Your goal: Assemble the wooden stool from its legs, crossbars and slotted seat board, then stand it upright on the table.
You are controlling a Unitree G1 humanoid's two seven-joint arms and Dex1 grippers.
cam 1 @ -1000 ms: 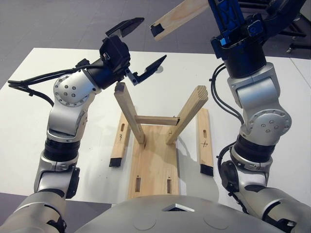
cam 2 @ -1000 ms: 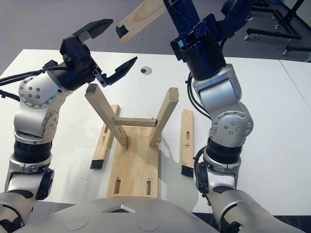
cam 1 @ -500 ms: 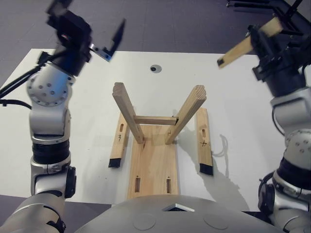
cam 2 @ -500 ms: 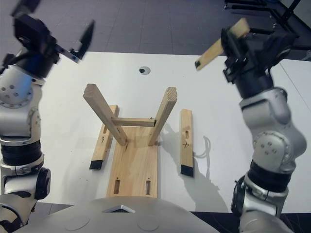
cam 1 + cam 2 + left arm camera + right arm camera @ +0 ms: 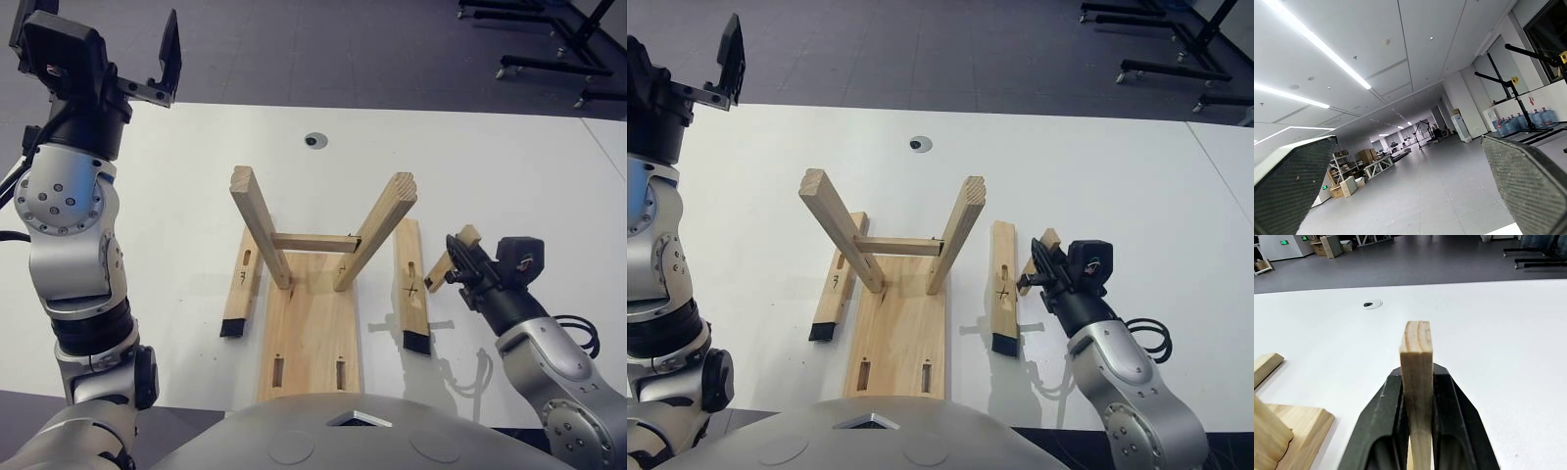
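Note:
The slotted seat board [image 5: 310,338] lies flat on the white table [image 5: 509,166]. Two legs [image 5: 257,223] [image 5: 382,227] stand slanted in it, joined by a crossbar [image 5: 313,242]. Two more legs with black tips lie flat beside the board, one on the left [image 5: 239,286] and one on the right [image 5: 411,286]. My right gripper [image 5: 455,270] is low over the table just right of that loose leg, shut on a wooden bar [image 5: 1417,347] that tilts up between its fingers [image 5: 1388,401]. My left gripper [image 5: 98,34] is raised high at the far left, open and empty, with both fingers [image 5: 1293,181] against the room.
A small round grommet hole [image 5: 313,140] sits in the table behind the stool parts. Bare tabletop stretches to the far right [image 5: 1136,196] and to the left of the board. Black metal stands [image 5: 549,54] are on the floor beyond the table.
My right arm has swung down from high above the table, carrying the wooden bar to just right of the loose leg. My left arm has lifted up and away to the left.

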